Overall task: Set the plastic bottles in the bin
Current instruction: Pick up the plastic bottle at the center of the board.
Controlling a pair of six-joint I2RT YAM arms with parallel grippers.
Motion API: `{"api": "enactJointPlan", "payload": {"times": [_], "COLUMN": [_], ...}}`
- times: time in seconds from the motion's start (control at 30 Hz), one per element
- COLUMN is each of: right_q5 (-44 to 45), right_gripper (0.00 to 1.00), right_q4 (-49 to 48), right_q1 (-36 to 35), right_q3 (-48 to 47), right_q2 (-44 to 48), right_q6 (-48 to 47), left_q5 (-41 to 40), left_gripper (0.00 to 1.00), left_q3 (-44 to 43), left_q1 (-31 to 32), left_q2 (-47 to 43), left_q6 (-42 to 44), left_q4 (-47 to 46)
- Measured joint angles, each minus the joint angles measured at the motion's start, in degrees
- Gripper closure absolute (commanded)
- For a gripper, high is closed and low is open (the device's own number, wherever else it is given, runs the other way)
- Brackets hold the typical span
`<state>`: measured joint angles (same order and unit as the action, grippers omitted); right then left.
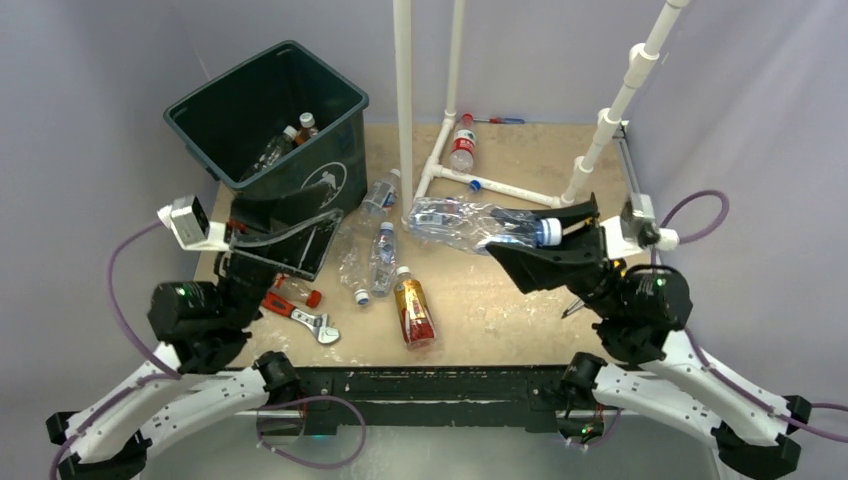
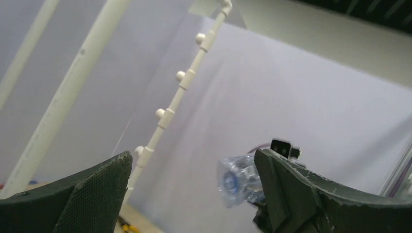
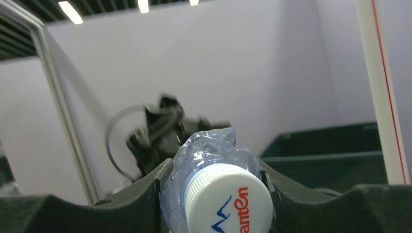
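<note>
The right hand [image 1: 549,234] is clenched on a crumpled clear bottle [image 1: 468,225] just behind its white cap, holding it tilted, base up, high above the counter [image 1: 485,300], well right of the bin [image 1: 310,160]. The left hand [image 1: 305,222] is raised open, fingers spread wide, high in front of the bin. Two bottles [image 1: 290,138] lie inside the bin. Others, including an amber bottle [image 1: 413,312], lie on the counter to its right.

Lilac walls [image 1: 90,70], tan tabletop [image 1: 480,310] — ceiling strip lights [image 3: 71,12]
</note>
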<state>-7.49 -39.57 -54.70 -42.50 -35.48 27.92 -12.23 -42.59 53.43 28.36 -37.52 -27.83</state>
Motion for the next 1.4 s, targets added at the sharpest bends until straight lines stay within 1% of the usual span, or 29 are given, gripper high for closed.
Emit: {"api": "enactJointPlan", "payload": {"times": [0.03, 0.1, 0.17, 0.27, 0.37, 0.43, 0.53, 0.7, 0.87, 0.93, 1.1, 1.13, 1.23, 1.27, 1.3, 1.4], "right_q5": [-0.7, -2.0, -3.5, -5.6, -7.4, -9.0, -11.7, -16.2, -20.7, -22.4, -25.2, -25.4, -25.5, -25.5, -25.5, -25.5], "right_gripper": [1.0, 1.0, 1.0, 1.0, 1.0, 1.0, 1.0, 1.0, 1.0, 1.0, 1.0, 1.0, 1.0, 1.0, 1.0, 1.0], "right_q4": [6.6, 18.8, 28.8, 40.1, 50.0, 54.2, 58.5, 62.3, 62.3, 62.8, 62.7, 62.8, 62.3, 62.3, 62.3, 61.8], "right_q1": [0.0, 0.0, 0.0, 0.0, 0.0, 0.0, 0.0, 0.0, 0.0, 0.0, 0.0, 0.0, 0.0, 0.0, 0.0, 0.1], "right_q3": [-3.4, -9.1, -12.8, -14.2, -14.2, -14.2, -14.5, -16.8, -18.7, -18.7, -19.3, -19.4, -19.5, -19.5, -19.5, -19.8], "right_q2": [-0.8, -3.0, -5.1, -6.5, -6.9, -6.7, -6.4, -6.6, -6.7, -7.1, -9.2, -9.6, -10.6, -10.9, -11.1, -12.0], "right_q6": [-2.3, -6.7, -10.3, -14.3, -16.8, -18.1, -19.7, -21.9, -23.7, -24.3, -25.4, -25.6, -25.9, -26.1, -26.2, -26.7], "left_q5": [1.5, 7.5, 13.7, 23.4, 31.1, 34.5, 39.5, 43.6, 45.9, 47.2, 51.3, 52.2, 54.4, 55.1, 55.6, 57.2], "left_gripper": [0.01, 0.01, 0.01, 0.01, 0.01, 0.01, 0.01, 0.02, 0.09, 0.15, 0.33, 0.36, 0.37, 0.39, 0.43, 0.6], "left_q3": [-4.4, -14.4, -20.4, -26.1, -27.4, -27.5, -28.1, -28.9, -26.2, -25.3, -23.7, -23.3, -21.8, -21.3, -20.8, -19.3], "left_q1": [0.0, 0.0, 0.0, 0.0, 0.0, 0.0, 0.0, 0.0, 0.0, 0.0, 0.0, 0.0, 0.0, 0.1, 0.2, 0.7], "left_q2": [1.9, 6.8, 10.4, 14.8, 17.0, 17.9, 20.1, 25.1, 28.7, 28.7, 28.2, 28.2, 28.2, 28.2, 28.2, 28.2], "left_q6": [3.0, 9.8, 14.6, 20.5, 25.0, 27.4, 31.3, 36.3, 38.7, 38.9, 39.6, 39.6, 39.2, 39.0, 38.7, 37.2], "left_q4": [4.2, 13.3, 19.7, 28.0, 34.9, 38.6, 44.6, 51.7, 54.4, 54.6, 54.3, 54.0, 52.5, 51.9, 51.3, 49.4]}}
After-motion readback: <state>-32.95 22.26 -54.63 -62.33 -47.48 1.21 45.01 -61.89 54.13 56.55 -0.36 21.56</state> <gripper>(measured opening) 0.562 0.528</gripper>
